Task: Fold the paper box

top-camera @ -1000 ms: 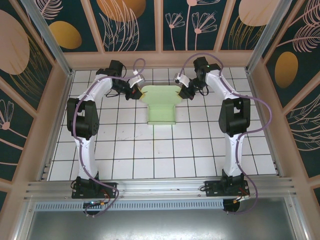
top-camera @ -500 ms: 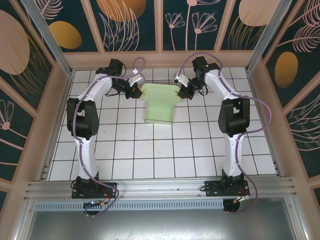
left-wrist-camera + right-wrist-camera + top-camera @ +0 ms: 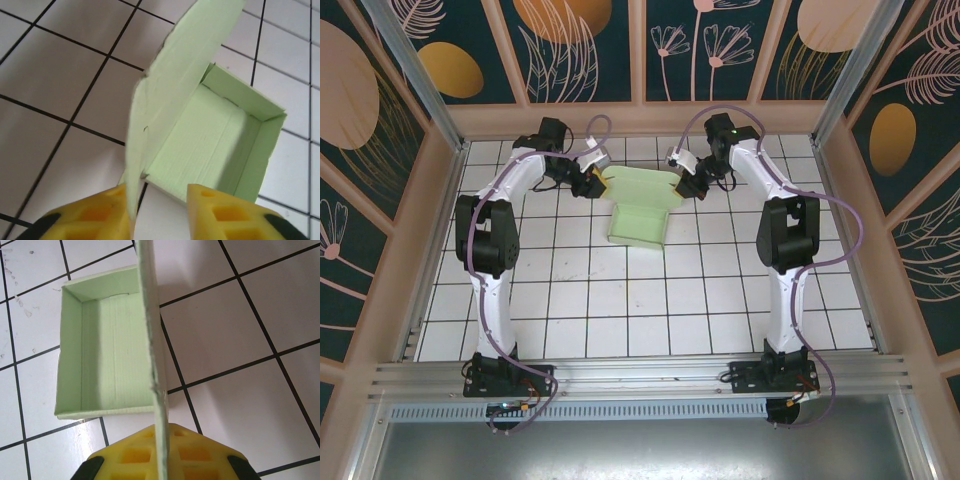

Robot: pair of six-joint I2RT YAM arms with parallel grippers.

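The paper box [image 3: 638, 222] is pale green and lies open at the back middle of the tiled floor, its lid flap [image 3: 642, 185] raised at the far side. My left gripper [image 3: 599, 180] is at the flap's left end. In the left wrist view its yellow fingers [image 3: 95, 215] stand apart, and the flap's edge [image 3: 150, 125] rests against the left one, above the open tray [image 3: 210, 145]. My right gripper [image 3: 682, 182] is at the flap's right end. It is shut [image 3: 164, 455] on the thin flap edge [image 3: 150, 330], with the tray [image 3: 110, 350] to the left.
White tiles with dark grout cover the floor [image 3: 640, 310]. Patterned walls close in the back and sides, and a wooden ledge [image 3: 640, 120] runs just behind the box. Open floor stretches from the box toward the arm bases.
My left gripper has opened off the flap's left end. The box has shifted slightly toward the back and left, with its flap tipped up more. My right gripper keeps its hold.
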